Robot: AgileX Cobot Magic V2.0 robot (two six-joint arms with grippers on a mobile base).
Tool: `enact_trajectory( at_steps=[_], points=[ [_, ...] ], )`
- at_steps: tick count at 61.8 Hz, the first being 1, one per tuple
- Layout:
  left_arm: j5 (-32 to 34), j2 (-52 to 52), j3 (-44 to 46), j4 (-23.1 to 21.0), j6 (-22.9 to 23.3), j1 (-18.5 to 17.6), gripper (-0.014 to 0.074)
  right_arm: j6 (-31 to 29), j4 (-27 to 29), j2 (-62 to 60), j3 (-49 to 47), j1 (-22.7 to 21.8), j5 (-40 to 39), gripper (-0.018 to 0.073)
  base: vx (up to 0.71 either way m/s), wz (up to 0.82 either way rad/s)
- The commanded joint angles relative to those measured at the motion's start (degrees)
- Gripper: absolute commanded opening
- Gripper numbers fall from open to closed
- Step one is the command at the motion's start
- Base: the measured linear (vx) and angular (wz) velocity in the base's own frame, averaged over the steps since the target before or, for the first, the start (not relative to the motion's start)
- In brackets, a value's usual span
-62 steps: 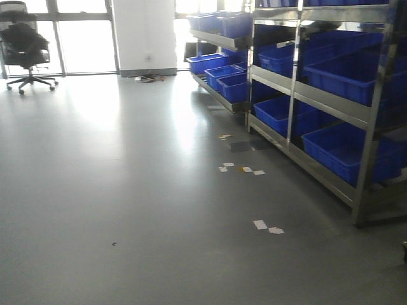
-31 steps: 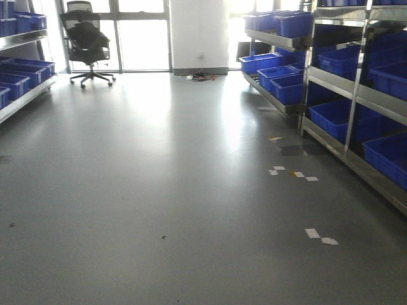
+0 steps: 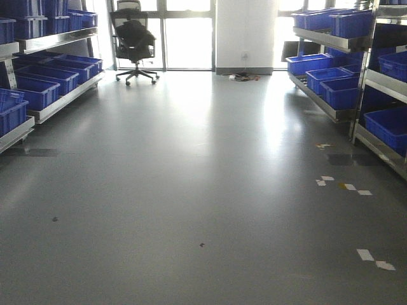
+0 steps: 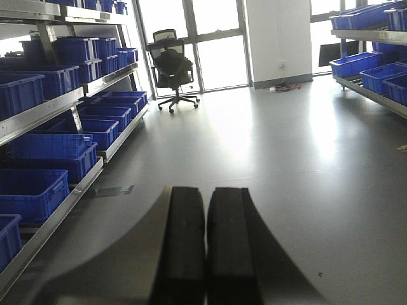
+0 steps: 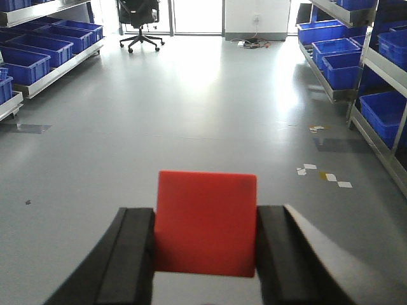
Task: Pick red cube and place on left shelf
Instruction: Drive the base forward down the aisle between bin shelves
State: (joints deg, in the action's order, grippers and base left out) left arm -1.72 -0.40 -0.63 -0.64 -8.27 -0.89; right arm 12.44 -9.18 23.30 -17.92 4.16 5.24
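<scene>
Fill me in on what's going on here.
The right gripper is shut on the red cube, holding it above the aisle floor. The left gripper is shut and empty. The left shelf, loaded with blue crates, lies ahead on the left; the cube is not on it yet.

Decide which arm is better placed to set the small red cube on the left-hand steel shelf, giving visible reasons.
Right. The right gripper holds the small bright-red cube; the left gripper is shut on nothing. The brushed-steel left shelf stands ahead-left.

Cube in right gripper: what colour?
Red, plain; the cube shows best in the right wrist view.
</scene>
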Motion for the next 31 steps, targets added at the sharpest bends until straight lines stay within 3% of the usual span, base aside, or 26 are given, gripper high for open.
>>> enact_trajectory(
  at_steps=[1, 31],
  points=[
    [5.2, 0.4, -1.3, -0.3, 0.0, -0.3, 0.0106, -0.3, -0.6, 0.1, -1.6, -0.3, -4.9, 0.0059, 0.23, 0.04],
    [5.2, 0.4, -1.3, -0.3, 0.0, -0.3, 0.0106, -0.3, -0.6, 0.1, -1.6, -0.3, -4.9, 0.0059, 0.33, -0.02]
  ],
)
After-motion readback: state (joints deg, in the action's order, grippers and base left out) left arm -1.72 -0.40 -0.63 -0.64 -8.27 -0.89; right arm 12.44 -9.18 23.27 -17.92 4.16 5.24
